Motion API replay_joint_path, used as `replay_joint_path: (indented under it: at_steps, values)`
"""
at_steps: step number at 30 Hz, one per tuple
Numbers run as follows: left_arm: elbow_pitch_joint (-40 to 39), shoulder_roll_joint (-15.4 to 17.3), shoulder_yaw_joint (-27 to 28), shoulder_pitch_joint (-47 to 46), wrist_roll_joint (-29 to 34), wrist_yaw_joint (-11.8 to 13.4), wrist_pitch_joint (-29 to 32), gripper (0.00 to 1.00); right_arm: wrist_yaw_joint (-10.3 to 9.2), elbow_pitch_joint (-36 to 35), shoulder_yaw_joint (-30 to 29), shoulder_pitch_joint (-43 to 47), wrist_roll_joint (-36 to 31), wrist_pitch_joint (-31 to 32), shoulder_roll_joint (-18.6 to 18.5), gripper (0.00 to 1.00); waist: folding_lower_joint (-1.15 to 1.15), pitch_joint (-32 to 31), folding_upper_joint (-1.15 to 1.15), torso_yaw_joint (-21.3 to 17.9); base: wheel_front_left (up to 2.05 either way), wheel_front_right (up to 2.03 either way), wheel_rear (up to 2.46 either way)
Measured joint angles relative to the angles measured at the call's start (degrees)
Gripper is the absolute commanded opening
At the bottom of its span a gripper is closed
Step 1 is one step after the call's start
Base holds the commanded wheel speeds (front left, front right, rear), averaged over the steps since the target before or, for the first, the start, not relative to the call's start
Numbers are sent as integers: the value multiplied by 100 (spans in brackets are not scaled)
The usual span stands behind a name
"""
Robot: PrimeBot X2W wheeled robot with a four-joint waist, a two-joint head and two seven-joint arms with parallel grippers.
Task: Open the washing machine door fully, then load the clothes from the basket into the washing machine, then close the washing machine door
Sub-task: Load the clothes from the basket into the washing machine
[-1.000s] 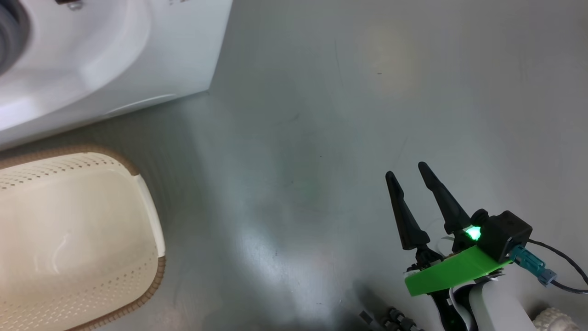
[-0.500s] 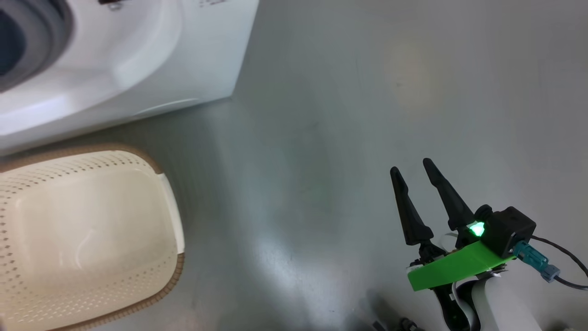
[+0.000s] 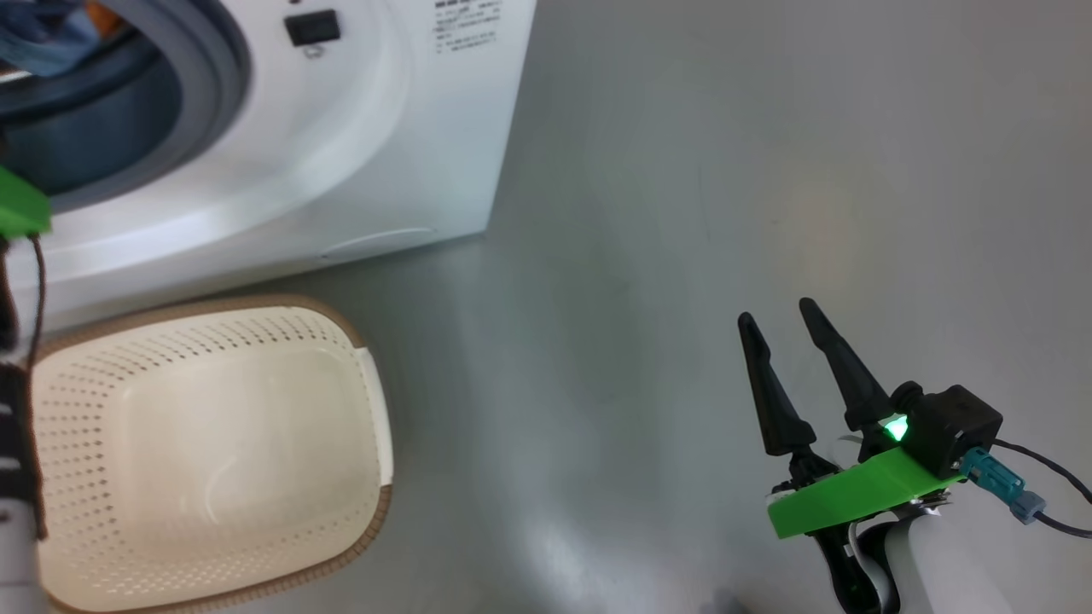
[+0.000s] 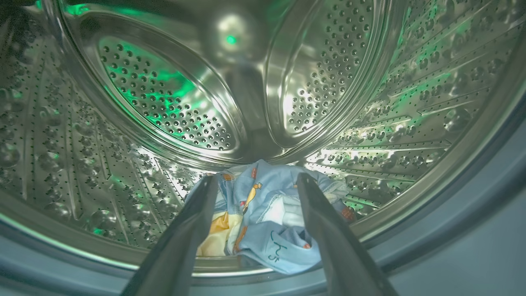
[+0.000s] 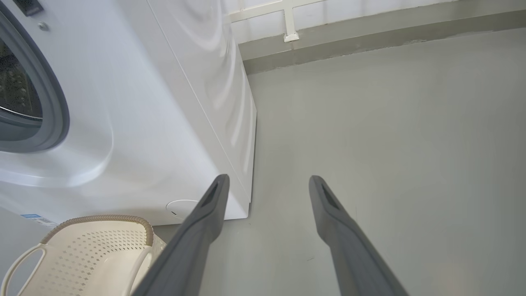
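The white washing machine (image 3: 341, 128) stands at the upper left, its grey seal (image 3: 226, 77) ringing the open mouth. The washing machine door is out of view. My left gripper (image 4: 257, 177) is open inside the steel drum (image 4: 164, 102). The clothes (image 4: 263, 213), pale blue with orange figures, lie loose on the drum floor just beyond its fingers. A blue fold of the clothes (image 3: 51, 38) also shows in the head view. The cream basket (image 3: 375, 503) sits below the machine with nothing in it. My right gripper (image 3: 776, 312) hangs open over the floor at the lower right.
Grey floor (image 3: 640, 256) stretches right of the machine to a pale wall base (image 5: 370, 37). The basket's rim (image 5: 102, 218) and handle (image 5: 16, 263) lie left of my right gripper (image 5: 268, 177). A green mount (image 3: 17, 209) and cable of my left arm cross the left edge.
The head camera has swung, so the whole picture slid right and down, bringing the machine's mouth and my left arm's green mount into view. My left gripper has gone from shut to open.
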Motion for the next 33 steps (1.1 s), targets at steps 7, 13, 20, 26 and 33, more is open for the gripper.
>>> replay_joint_path:
  at_steps: [7, 13, 20, 26, 33]
  values:
    - [-638, -165, 164, 796, -123, -43, 0, 100, 0, 37, -104, 30, -48, 0, -4, 100, 0, -367, 0, 137, 0, 0, 0]
    - [-1493, -433, 354, 1777, -145, -76, 0, 100, 0, 135, -143, 240, -43, 0, -7, 100, 0, -741, 0, 230, 0, 0, 0]
    - [-2158, -684, 543, 2757, -135, -77, 1, 100, 0, 177, -187, 385, -53, 0, -16, 100, 0, -1164, 0, 306, 0, 0, 0]
    - [-2711, -931, 624, 3634, -8, -93, 1, 100, 0, 247, -215, 642, -53, 0, -53, 100, 0, -1595, 0, 374, 0, 0, 0]
    - [-3304, -1042, 599, 4499, 172, -151, 1, 100, 0, 260, -333, 929, -53, 0, -112, 100, 0, -2099, 0, 446, 0, 0, 0]
